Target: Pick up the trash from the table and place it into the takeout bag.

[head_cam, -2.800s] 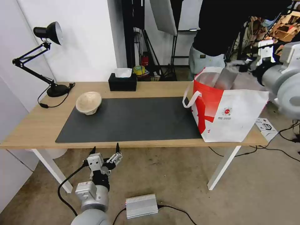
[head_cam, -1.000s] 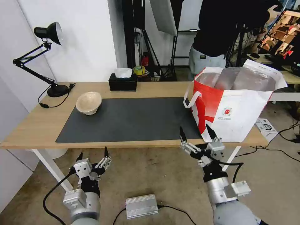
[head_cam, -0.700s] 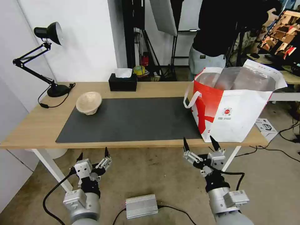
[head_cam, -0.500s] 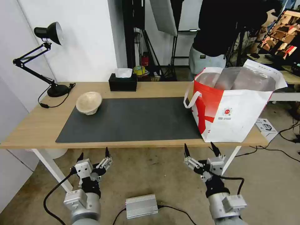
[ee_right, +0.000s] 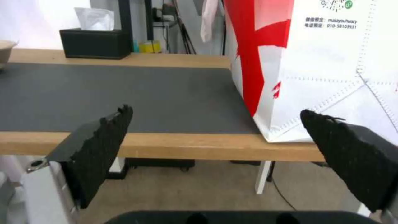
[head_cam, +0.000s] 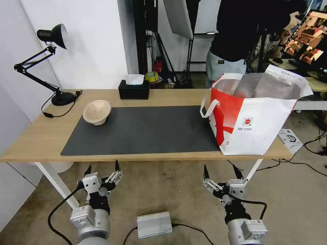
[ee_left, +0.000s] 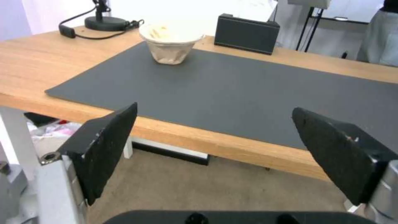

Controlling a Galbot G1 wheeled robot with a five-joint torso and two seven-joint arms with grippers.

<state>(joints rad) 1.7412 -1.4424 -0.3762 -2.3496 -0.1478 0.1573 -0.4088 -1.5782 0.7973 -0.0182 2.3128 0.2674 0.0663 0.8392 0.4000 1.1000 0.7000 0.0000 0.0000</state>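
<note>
Both arms low, below table's front edge, nothing held.
Left gripper [head_cam: 102, 169] & right gripper [head_cam: 221, 172] w/ jaws spread, empty. Beige pulp-fibre bowl [head_cam: 97, 111] on dark grey mat's [head_cam: 143, 129] far-left corner; white-red foil-lined takeout bag [head_cam: 250, 117] at table's [head_cam: 30, 136] right end. Risk: light bowl tips or slides if pinched off-centre.

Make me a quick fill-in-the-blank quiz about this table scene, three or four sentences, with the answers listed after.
1. The beige pulp-fibre bowl sits at the far left corner of the dark grey ____.
2. The takeout bag stands at the table's ____ end.
3. The left gripper and the right gripper both have their fingers ____, below the table's front edge.
4. The black tissue box stands ____ the mat, on bare wood.

Answers: mat; right; open; behind
</note>
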